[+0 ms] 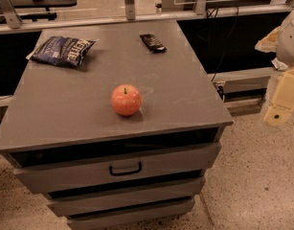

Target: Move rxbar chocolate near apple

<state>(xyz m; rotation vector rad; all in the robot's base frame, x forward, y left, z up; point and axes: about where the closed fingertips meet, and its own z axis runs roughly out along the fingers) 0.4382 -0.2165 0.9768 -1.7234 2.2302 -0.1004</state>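
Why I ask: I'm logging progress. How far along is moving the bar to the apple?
Nothing done: the snack bar lies at the far edge of the cabinet, apart from the apple. Nothing in hand: the gripper hangs right of the cabinet, away from both. Left: grasp the bar and set it beside the apple.

We count one apple (126, 99), just left of the centre of the frame. We count one rxbar chocolate (152, 42) in the upper middle and one dark-blue chip bag (62, 51) in the upper left. All three lie on one grey cabinet (185, 90). On its front, in the lower half of the frame, we count three drawers (175, 163) and one handle (125, 168), on the topmost. We count one gripper (279, 110), cream-coloured, at the right edge of the frame, beside the cabinet.
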